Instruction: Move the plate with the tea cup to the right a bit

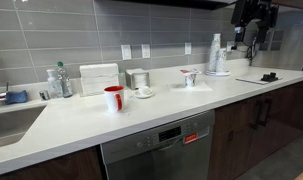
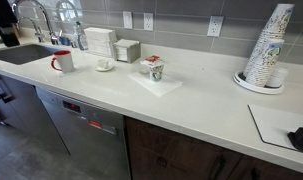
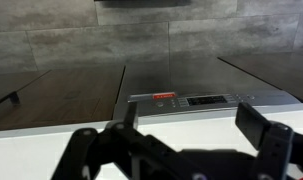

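Observation:
A small white tea cup sits on a white plate (image 1: 143,94) on the white counter, between a red mug (image 1: 113,98) and a patterned cup (image 1: 190,77). The plate with the cup also shows in an exterior view (image 2: 105,67). My gripper (image 1: 254,30) hangs high above the counter's front edge, well away from the plate. In the wrist view the gripper (image 3: 191,125) is open and empty, with the counter edge and a dishwasher panel (image 3: 181,99) below it. The plate is not in the wrist view.
The patterned cup (image 2: 153,69) stands on a white napkin. A stack of paper cups (image 2: 266,48) stands on a tray. A napkin box (image 2: 99,42), a small box (image 2: 127,50), a bottle (image 1: 59,80) and a sink (image 1: 11,118) are near the plate. A black object (image 2: 301,138) lies on a white board.

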You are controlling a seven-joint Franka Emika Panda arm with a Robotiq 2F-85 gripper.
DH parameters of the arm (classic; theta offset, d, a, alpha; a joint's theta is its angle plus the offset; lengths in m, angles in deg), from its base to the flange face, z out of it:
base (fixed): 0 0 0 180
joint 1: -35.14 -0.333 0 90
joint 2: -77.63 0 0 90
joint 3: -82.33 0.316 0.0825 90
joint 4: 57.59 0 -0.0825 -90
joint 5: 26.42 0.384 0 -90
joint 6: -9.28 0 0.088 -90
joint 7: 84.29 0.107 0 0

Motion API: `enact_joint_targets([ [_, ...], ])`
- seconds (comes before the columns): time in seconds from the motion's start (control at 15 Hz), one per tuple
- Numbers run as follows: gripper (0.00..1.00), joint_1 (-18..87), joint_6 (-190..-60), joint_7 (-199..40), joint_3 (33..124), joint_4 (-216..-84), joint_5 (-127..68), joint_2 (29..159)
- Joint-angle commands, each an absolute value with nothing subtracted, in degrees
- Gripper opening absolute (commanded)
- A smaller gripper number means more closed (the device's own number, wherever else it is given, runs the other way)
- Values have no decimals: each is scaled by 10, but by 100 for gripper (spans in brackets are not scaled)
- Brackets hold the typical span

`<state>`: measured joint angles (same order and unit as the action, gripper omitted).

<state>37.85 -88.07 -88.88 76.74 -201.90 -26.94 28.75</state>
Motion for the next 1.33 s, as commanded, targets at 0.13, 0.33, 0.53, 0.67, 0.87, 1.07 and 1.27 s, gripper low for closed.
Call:
enact_joint_targets([
  [0.13,100,344,-898,-941,770,-1986,-260,329],
  [0.33,100,315,-946,-968,790,-1949,-263,385],
  [0.53,100,290,-1016,-977,815,-1911,-264,451],
  [0.67,100,281,-1057,-981,829,-1878,-267,504],
  [0.87,100,268,-1114,-1007,837,-1819,-262,591],
  [1.07,100,264,-1158,-1023,848,-1763,-262,667],
  [1.27,100,266,-1192,-1018,864,-1709,-266,741],
])
